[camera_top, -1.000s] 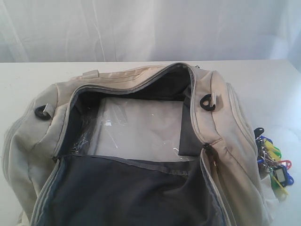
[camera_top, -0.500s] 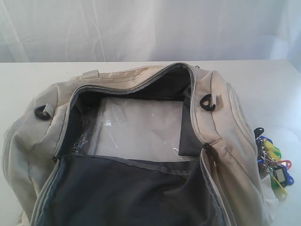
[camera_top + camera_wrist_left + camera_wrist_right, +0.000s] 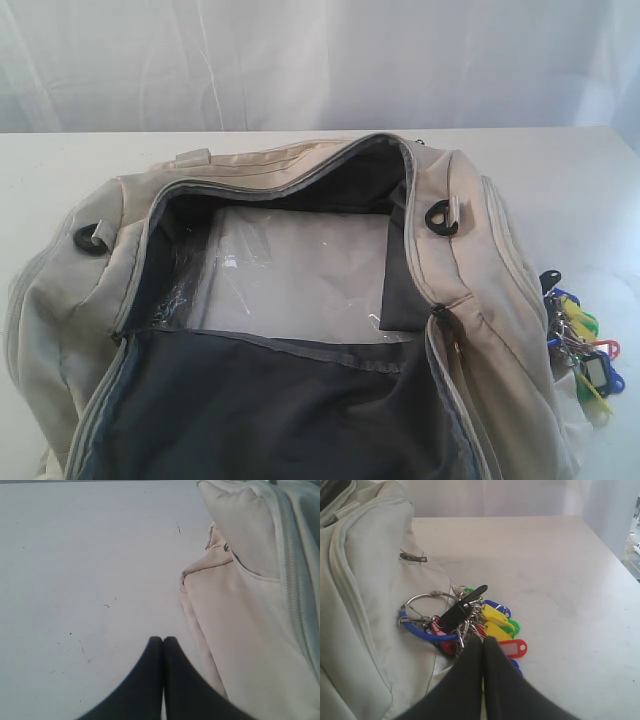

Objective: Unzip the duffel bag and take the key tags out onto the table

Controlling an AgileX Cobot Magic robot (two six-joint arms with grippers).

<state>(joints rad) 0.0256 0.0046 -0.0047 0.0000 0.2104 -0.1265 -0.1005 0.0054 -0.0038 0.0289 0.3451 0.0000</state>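
Left arm pose: the left gripper (image 3: 162, 641) hangs low over the bare table (image 3: 75, 580), fingers pressed together with nothing between them. One end of the duffel bag (image 3: 250, 620) is just beside it.
Right arm pose: the right gripper (image 3: 483, 641) also has its fingers together and is empty. Its tips are short of the key tags (image 3: 490, 622) and not touching them.
Bag: it lies unzipped with its mouth gaping, showing dark grey lining (image 3: 280, 410) and a clear plastic sheet (image 3: 300, 265) inside.
Key tags: they are out on the table, against the bag's right side. Their metal ring (image 3: 422, 600) and blue loop (image 3: 422, 632) rest against the fabric.
Edges and room: there is wide bare table left of the bag and behind it, and open table beyond the tags up to its edge.
Exterior view only: the bag's open interior and the black D-rings (image 3: 442, 222); neither gripper shows.
Wrist views only: both grippers, and the tags close up in yellow, red, green, blue and black.
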